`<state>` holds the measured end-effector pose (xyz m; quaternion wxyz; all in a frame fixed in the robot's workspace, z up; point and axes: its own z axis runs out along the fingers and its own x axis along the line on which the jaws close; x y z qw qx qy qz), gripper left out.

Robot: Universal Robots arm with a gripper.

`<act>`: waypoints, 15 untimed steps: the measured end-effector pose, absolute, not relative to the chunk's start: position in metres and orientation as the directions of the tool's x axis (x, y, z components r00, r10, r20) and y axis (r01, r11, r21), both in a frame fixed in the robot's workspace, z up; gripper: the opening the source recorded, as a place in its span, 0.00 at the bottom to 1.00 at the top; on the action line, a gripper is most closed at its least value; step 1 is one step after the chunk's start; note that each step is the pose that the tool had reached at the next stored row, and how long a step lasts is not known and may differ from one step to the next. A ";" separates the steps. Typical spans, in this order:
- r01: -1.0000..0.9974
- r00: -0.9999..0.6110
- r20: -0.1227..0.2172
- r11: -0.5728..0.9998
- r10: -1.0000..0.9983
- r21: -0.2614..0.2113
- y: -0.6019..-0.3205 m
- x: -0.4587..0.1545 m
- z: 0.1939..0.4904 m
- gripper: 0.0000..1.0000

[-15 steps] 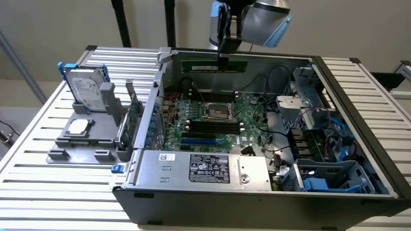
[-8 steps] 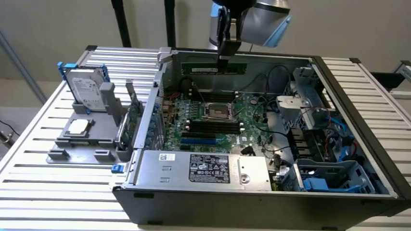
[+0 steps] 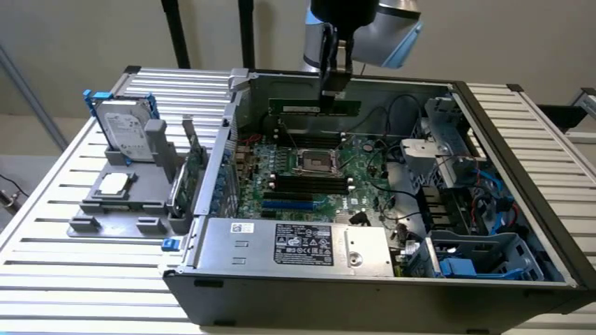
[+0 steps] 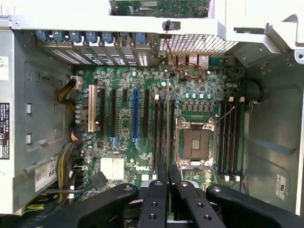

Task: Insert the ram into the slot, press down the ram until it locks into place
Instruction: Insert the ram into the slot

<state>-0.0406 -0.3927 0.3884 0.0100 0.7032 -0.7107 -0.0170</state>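
The ram (image 3: 314, 107), a thin green stick with a white label, hangs level above the far side of the open computer case, and my gripper (image 3: 333, 93) is shut on its upper edge. It is clear of the motherboard (image 3: 279, 202). In the wrist view the black fingers (image 4: 156, 190) stand close together, with the ram (image 4: 167, 118) edge-on as a thin line between them. Below it, long black slots (image 4: 163, 130) run parallel beside the square metal CPU socket (image 4: 194, 145), and more slots (image 4: 229, 135) lie on the socket's other side. In the exterior view, slots (image 3: 303, 185) lie near the socket (image 3: 315, 162).
The case walls (image 3: 223, 139) enclose the board. A power supply (image 3: 298, 244) sits at the front, and a drive cage (image 3: 484, 258) and cables are at the exterior view's right. A hard drive (image 3: 125, 129) and a grey fixture (image 3: 116, 202) stand outside on the slatted table. A blue connector (image 4: 135, 114) lies beside the slots.
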 end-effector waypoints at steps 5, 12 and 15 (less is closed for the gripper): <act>-0.999 -0.032 -0.010 0.032 -0.999 0.041 -0.393 -0.038 0.379 0.13; -0.998 -0.036 -0.010 0.036 -0.999 0.043 -0.393 -0.032 0.367 0.13; -0.998 -0.038 -0.010 0.038 -0.999 0.043 -0.393 -0.031 0.361 0.13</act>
